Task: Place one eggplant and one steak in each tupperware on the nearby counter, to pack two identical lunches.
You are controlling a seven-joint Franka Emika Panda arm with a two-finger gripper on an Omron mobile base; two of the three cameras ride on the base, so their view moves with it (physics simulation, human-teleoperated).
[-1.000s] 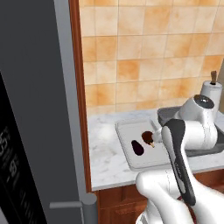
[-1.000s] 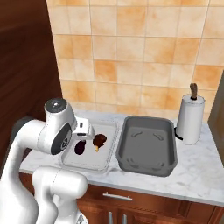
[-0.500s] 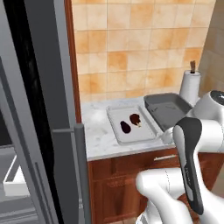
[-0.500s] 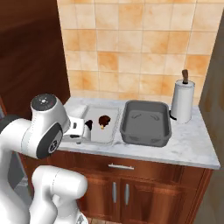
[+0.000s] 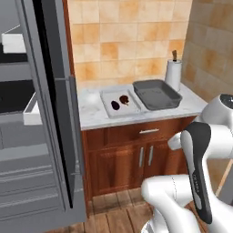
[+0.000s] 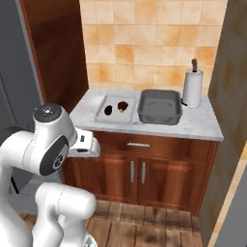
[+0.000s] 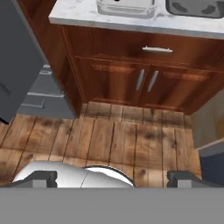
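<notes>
Low in the hand view, the end effector [image 7: 112,177] gapes wide, fingertips [image 7: 41,177] half cut off.

base views: behind arm, facing counter [image 5: 91,113] from afar | hand view: down at floor [image 7: 118,135], cabinets

1. The light was even and soft in all three views, with no single source to be seen.
2. The tiled wall [image 5: 132,41] was bright and warm; the open fridge [image 5: 27,113] beside it was dimmer and grey.
3. Shadows were weak, only a faint darkening under the counter [image 6: 202,128] edge.
4. A spot of glare appeared on the marbled stone.
5. The pictures were slightly soft, and small things in the pale tray [image 5: 119,101] were hard to tell apart.
6. No bending at the edges showed.
</notes>
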